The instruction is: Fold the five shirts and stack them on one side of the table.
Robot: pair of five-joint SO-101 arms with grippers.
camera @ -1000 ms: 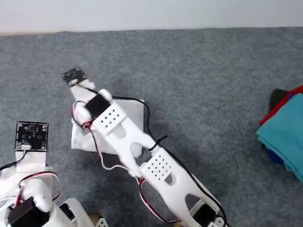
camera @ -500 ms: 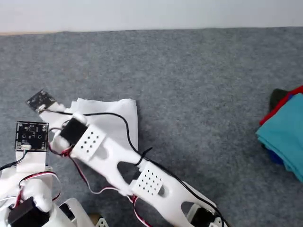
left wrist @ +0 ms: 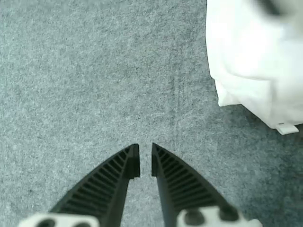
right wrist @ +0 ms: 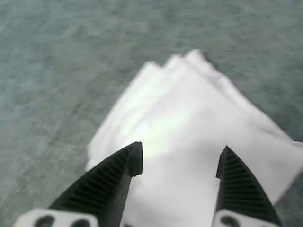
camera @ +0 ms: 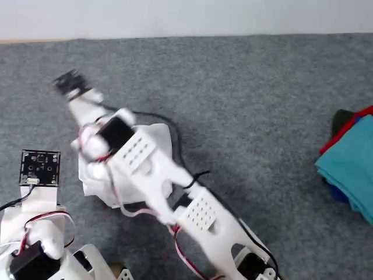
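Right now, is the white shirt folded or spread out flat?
Folded. The white shirt lies as a compact bundle on the table, and several layered edges are stacked at its corner.

Left gripper (left wrist: 145, 161): tips almost touching — aimed downward.
Right gripper (right wrist: 180, 161): spread wide.
Right arm (camera: 201, 213): stretched out diagonally.

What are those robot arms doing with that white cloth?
The right gripper hangs open just above a white shirt lying folded over on the grey table. The left gripper sits shut over bare table beside the shirt. A pile of coloured shirts lies at the table's other side.
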